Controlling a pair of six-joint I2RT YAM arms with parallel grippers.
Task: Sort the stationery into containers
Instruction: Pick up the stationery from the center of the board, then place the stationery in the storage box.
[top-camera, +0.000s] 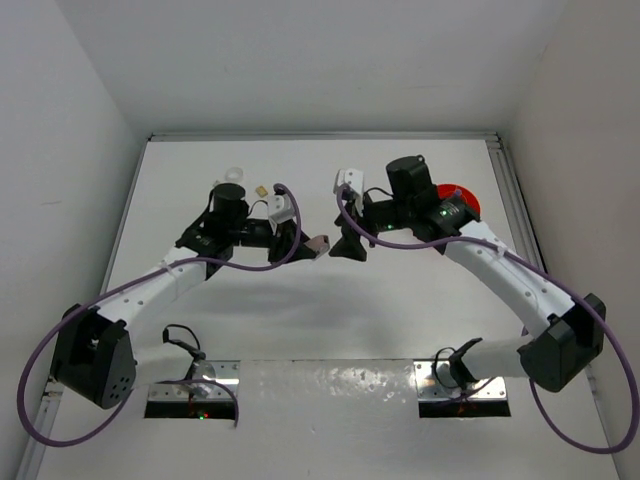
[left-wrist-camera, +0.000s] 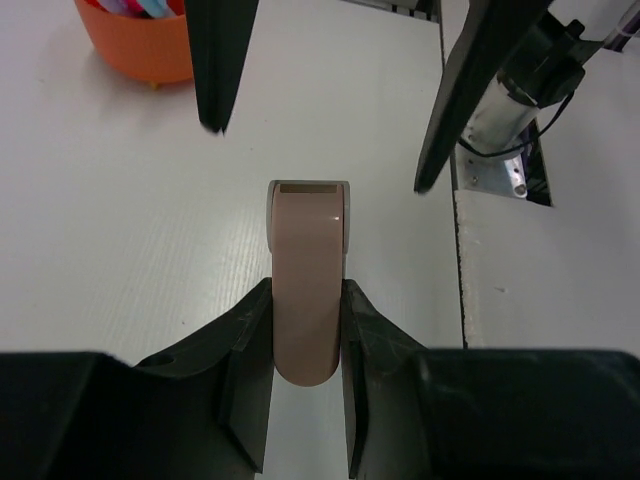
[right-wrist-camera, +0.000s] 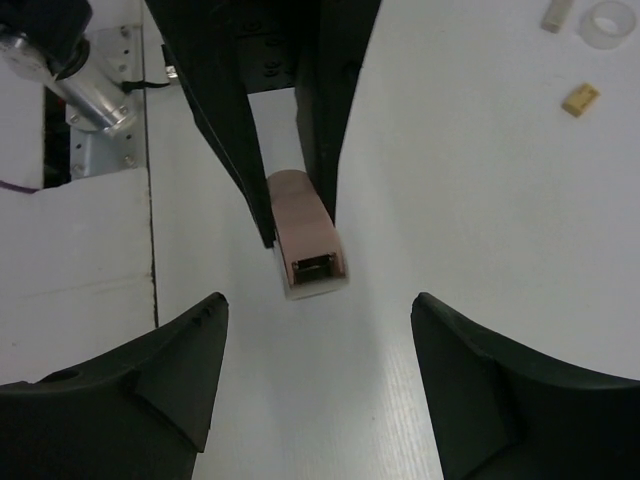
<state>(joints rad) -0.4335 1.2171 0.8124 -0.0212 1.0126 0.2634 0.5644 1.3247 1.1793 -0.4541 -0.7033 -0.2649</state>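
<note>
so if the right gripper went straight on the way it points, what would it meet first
probably the pinkish-beige piece held in the left gripper, directly ahead; the gap is hard to judge

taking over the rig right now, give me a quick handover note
Left gripper: shut on the pinkish-brown piece at mid-table.
Right gripper: open and empty, jaws facing that piece end-on, not touching it.
Orange tub: far right, some coloured pens already inside.
To do: the tape ring and two beige blocks lie loose at the far left, and the held piece is not in the tub yet.
</note>
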